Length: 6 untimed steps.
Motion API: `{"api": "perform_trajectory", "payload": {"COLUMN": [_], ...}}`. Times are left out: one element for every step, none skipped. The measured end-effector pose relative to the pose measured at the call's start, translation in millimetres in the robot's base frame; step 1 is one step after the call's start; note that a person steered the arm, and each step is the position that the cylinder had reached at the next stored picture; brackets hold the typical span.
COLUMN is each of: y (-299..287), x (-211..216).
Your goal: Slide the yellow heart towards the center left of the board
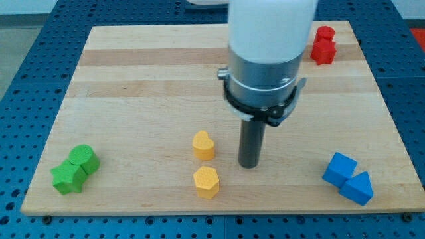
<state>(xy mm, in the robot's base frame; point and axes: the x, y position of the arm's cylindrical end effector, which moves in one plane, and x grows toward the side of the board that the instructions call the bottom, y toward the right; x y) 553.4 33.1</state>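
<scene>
The yellow heart (204, 145) sits on the wooden board (133, 86) below the middle, towards the view's bottom. My tip (250, 164) rests on the board just to the right of the heart, a short gap apart. A yellow hexagon (206, 182) lies directly below the heart, near the bottom edge.
A green cylinder (84, 158) and a green star-like block (69, 178) touch at the bottom left. A blue cube (339, 168) and a blue triangle (358, 188) sit at the bottom right. Two red blocks (323, 44) stand at the top right. The arm's body (269, 53) hides the board's upper middle.
</scene>
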Motion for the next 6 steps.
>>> {"api": "perform_trajectory", "payload": {"y": [-4, -5, -9, -24, -41, -62], "x": [2, 2, 2, 1, -11, -21]}}
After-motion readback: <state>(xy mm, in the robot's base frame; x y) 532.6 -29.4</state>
